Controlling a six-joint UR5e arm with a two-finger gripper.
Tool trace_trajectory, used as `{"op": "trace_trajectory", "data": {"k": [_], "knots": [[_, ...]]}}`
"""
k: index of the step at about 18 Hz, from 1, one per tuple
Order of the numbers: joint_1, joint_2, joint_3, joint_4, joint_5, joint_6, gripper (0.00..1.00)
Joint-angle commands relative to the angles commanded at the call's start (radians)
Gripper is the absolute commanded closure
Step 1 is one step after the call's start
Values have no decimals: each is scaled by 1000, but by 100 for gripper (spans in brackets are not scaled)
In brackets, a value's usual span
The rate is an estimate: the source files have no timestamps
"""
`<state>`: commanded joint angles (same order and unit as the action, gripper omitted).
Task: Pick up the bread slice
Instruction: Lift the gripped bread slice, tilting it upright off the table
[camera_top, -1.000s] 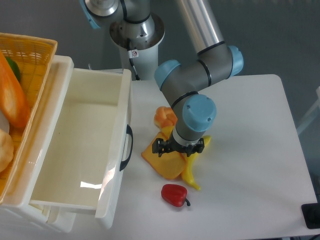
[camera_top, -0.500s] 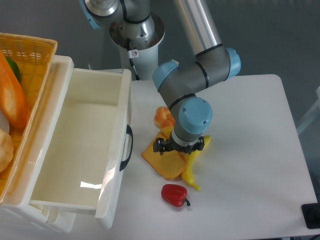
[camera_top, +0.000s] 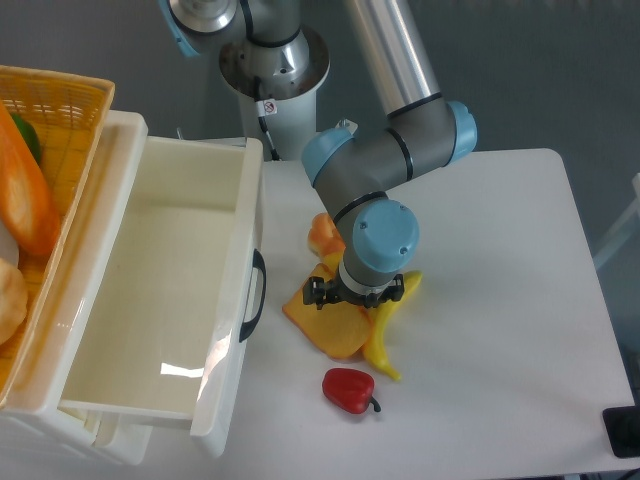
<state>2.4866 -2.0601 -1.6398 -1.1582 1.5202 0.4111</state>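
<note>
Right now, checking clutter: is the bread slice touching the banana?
Touching: the fixed camera shows the bread slice overlapping the banana with no gap.

Arm bent downward, claw (camera_top: 354, 294) pointing at table

A white table (camera_top: 500, 300) carries a yellow banana (camera_top: 385, 345) near its middle and a red pepper (camera_top: 347, 389) toward the front edge. A small orange bun (camera_top: 324, 233) lies just behind them. At the left edge stands an open white drawer (camera_top: 160, 290) with a black handle (camera_top: 256, 296). Left of it, a yellow basket (camera_top: 50, 100) holds a long orange loaf (camera_top: 25, 200).
</note>
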Motion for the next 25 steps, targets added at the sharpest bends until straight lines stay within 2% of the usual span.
{"op": "trace_trajectory", "data": {"k": [1,7,11,14,16,18,19,25], "knots": [[0,-2,0,0,0,-1,11],[-3,-6,2,0,-2,-1,31],[-17,-8,3,2,-12,0,48],[-26,-14,21,2,-24,0,58],[-28,-12,28,2,-49,0,61],[-28,-11,32,0,-61,0,70],[-28,-9,32,0,-63,0,82],[-51,0,48,0,-69,2,93]]}}
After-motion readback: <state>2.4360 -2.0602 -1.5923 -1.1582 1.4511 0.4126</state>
